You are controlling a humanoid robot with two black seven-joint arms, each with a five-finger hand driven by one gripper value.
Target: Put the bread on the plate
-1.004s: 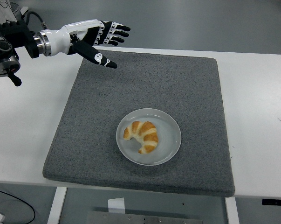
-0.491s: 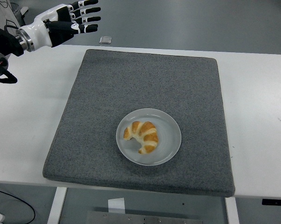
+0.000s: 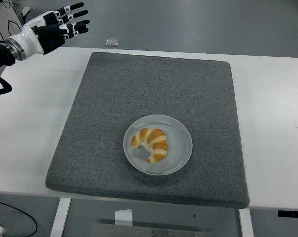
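The croissant [image 3: 150, 142] lies on the round pale plate [image 3: 181, 156], curved like a crescent with its two tips pointing toward the lower left, its golden-brown crust crossed by paler bands. It sits a little left of the plate's centre, fully inside the rim. The plate rests on a dark grey mat [image 3: 139, 89] that covers most of the white tabletop [image 3: 272, 123], the plate being in the mat's near half, close to the front edge. The left hand [image 3: 55, 29] is at the upper left corner of the view, above the tabletop's far left corner and well apart from the mat and the plate; its fingers [image 3: 74, 22] are extended and slightly fanned, pointing right, and grasp nothing. The thumb cannot be clearly made out from this angle. The black forearm behind the white wrist is cut off by the picture's left edge, so only part of it shows. A small grey, square-looking object [image 3: 111, 42] lies beyond the tabletop's far edge, too small to identify. The tabletop's left and right sides run out of the picture. Below the near edge, a white table leg [image 3: 60, 217] and a cable [image 3: 15, 210] on the floor are partly visible.
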